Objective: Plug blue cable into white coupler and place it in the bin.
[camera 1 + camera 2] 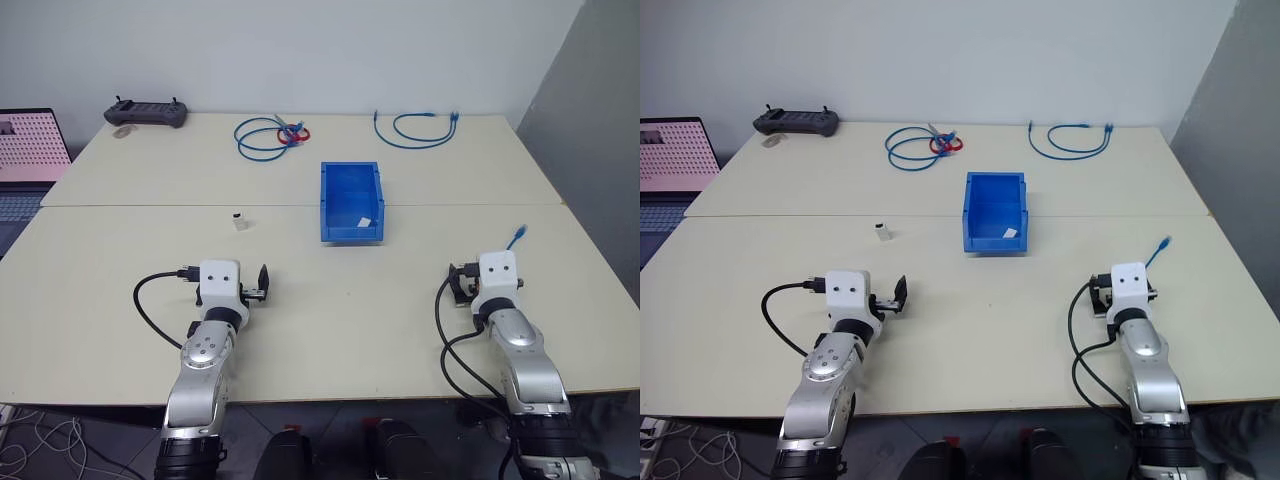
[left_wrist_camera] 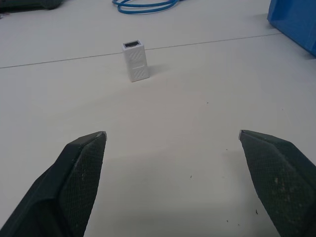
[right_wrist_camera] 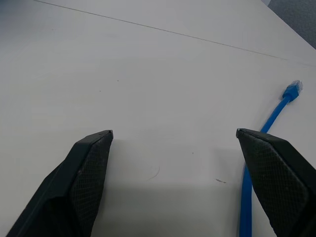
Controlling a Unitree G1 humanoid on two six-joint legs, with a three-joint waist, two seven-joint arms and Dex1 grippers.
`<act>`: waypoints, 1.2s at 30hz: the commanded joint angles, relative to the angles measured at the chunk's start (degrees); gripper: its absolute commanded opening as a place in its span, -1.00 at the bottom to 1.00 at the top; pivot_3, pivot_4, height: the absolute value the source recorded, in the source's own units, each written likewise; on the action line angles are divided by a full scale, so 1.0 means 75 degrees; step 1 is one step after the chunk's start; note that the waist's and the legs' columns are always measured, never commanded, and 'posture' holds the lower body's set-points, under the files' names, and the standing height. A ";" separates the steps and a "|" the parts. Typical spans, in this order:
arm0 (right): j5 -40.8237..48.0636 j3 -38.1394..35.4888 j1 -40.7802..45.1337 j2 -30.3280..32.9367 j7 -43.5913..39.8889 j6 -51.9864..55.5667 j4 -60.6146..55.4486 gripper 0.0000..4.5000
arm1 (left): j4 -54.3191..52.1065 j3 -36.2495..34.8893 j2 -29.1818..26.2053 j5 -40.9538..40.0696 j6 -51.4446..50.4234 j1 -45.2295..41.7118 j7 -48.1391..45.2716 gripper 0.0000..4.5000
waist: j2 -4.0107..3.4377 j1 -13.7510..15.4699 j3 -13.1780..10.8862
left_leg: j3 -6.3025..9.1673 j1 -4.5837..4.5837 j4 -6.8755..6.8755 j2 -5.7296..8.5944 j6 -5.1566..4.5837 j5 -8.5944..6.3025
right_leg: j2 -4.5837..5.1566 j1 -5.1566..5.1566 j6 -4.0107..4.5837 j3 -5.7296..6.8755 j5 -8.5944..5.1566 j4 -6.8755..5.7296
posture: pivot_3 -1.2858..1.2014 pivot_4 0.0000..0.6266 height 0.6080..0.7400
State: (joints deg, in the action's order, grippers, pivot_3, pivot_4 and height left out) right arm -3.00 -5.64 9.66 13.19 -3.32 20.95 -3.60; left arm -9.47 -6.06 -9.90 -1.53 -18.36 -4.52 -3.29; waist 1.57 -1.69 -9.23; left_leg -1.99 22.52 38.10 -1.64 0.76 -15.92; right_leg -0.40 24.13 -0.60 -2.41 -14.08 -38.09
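Left hand [image 2: 173, 143] wide open, nothing between its two black textured fingers [image 2: 74, 182], both low over pale desk [image 2: 197, 89]. White coupler [image 2: 135, 60] stands upright on desk ahead of hand, nearer one finger's side, well apart from fingertips; dark socket opening faces up, diagonal ridges on side. Thin seam line crosses desk just behind coupler. Beyond seam, loop of blue cable [image 2: 143, 6]. Corner of blue bin [image 2: 296, 22] ahead past other finger. Dark object [image 2: 27, 4] far ahead, too cut off to identify
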 commanded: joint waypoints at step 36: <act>0.0571 -0.1542 0.1863 0.0658 0.0517 0.1752 0.1070 0.89 | -0.0016 0.2005 -0.1129 -0.1700 -0.0305 -0.2890 -0.4838 1.00 | -0.0002 0.0007 0.0005 | -0.0004 0.0006 0.0008 0.0014 0.0000 0.0000 | -0.0025 -0.0005 0.0001 -0.0005 0.0010 0.0007 | 0.03 -0.52 1.00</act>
State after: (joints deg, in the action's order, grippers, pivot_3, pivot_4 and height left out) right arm 0.26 -14.66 21.74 16.50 0.27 32.76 1.38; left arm -9.88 7.04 -17.78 -11.01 -19.58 -23.34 -33.03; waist 1.56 -1.64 -9.19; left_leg -2.01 22.59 38.16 -1.54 0.76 -15.92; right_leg -0.60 24.10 -0.59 -2.44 -14.00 -38.03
